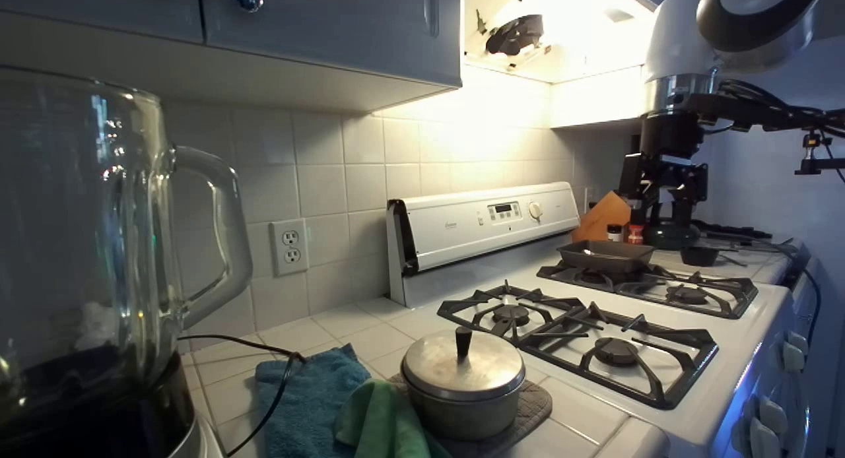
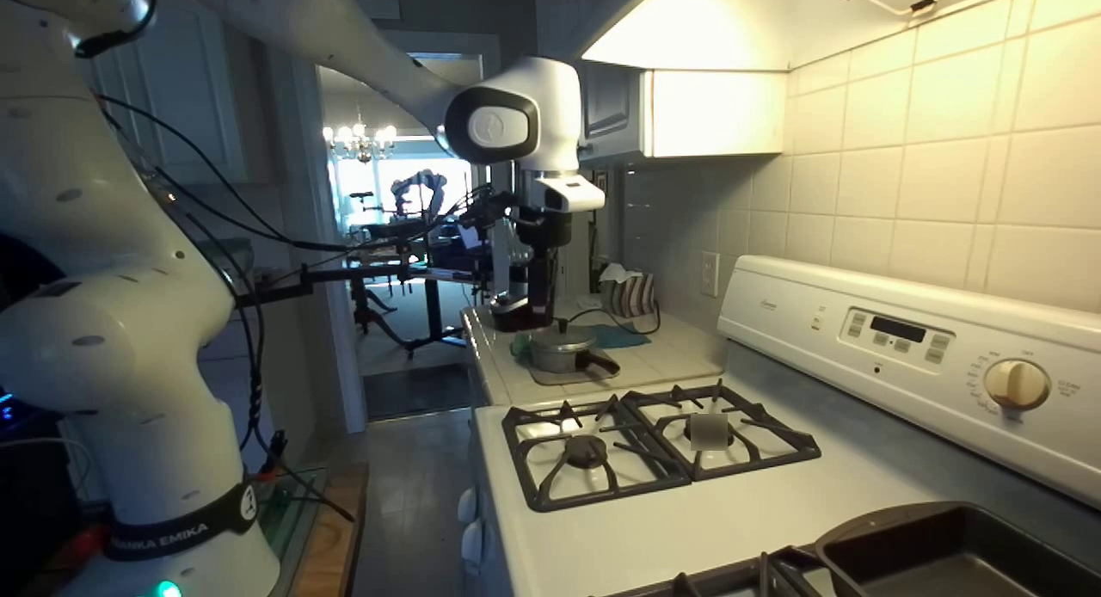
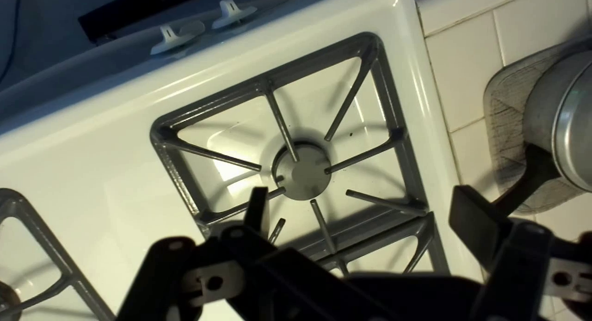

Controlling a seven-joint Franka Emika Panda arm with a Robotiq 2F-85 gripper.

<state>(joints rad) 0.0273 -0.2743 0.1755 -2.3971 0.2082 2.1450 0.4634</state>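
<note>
Pot (image 1: 465,404), lidded and untouched, rests on a mat (image 1: 536,402) on the tiled counter (image 1: 582,412) beside the stove (image 3: 106,173), over which the gripper (image 3: 365,212) hangs with jaws spread wide and empty, so any handling looks not yet begun.

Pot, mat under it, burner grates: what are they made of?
Pot: metal, perhaps aluminium; satin grey body, shinier lid with soft reflections. Its dark handle could be plastic; no metallic gleam shows.
Mat: probably fabric, matt; quilting lines show.
Burner grates: likely cast iron or enamelled steel, can't tell which; dark, semi-gloss, with long highlights.
</note>
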